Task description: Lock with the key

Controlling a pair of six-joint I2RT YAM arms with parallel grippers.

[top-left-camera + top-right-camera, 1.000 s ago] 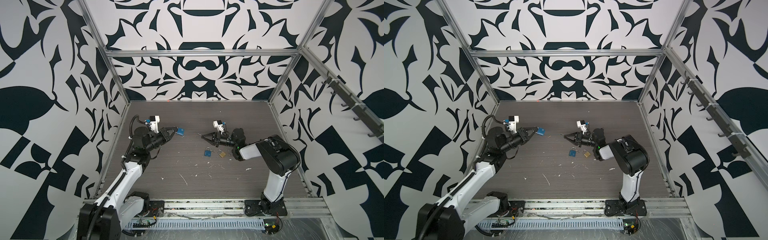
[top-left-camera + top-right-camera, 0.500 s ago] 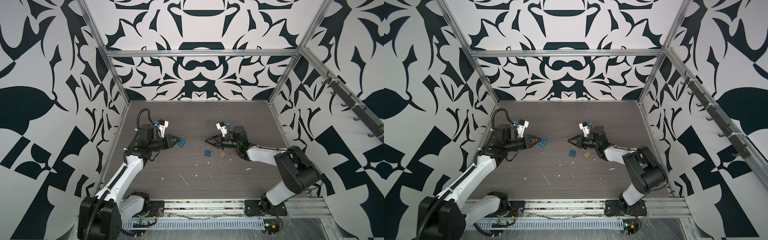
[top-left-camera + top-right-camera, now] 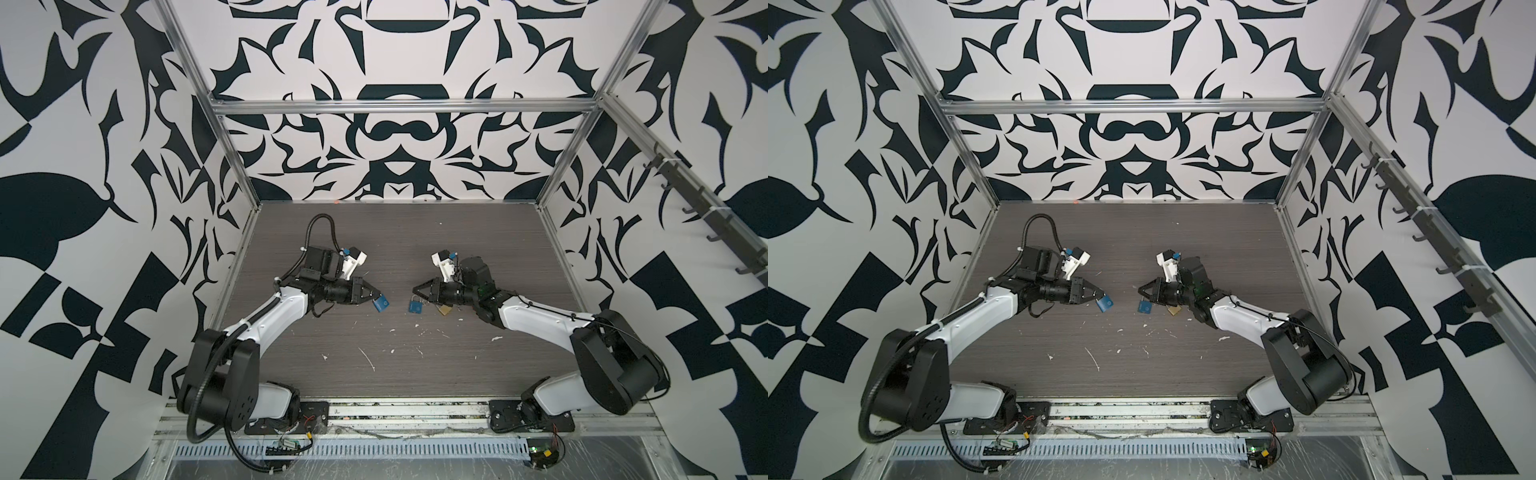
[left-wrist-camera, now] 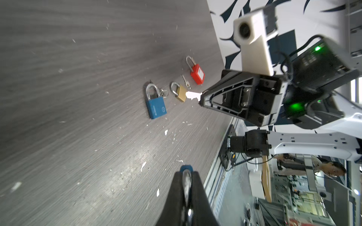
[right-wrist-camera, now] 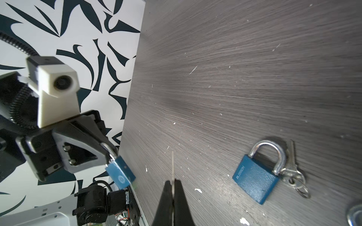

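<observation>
My left gripper [image 3: 376, 297] [image 3: 1098, 296] is shut on the silver shackle of a small blue padlock [image 3: 380, 304] [image 3: 1105, 304], held well above the table. In the left wrist view only the padlock's blue edge [image 4: 185, 167] shows past the fingertips. My right gripper [image 3: 415, 289] [image 5: 173, 181] is shut on a thin metal key [image 5: 172, 166], which glares white in the left wrist view [image 4: 193, 95]. The key's blade points toward the held padlock [image 5: 120, 173], with a gap between them.
A larger blue padlock [image 3: 415, 307] [image 5: 256, 180] with a key ring [image 5: 293, 173] lies on the wood table under the right gripper. Beside it lie a brass padlock [image 4: 181, 94], a loose key [image 4: 185, 80] and a red padlock [image 4: 197, 74]. White chips dot the table.
Both arms have stretched out and come down toward the table's middle. The left gripper carried its padlock rightward and lower; the right gripper dropped over the padlocks lying there. Both grips are unchanged.
</observation>
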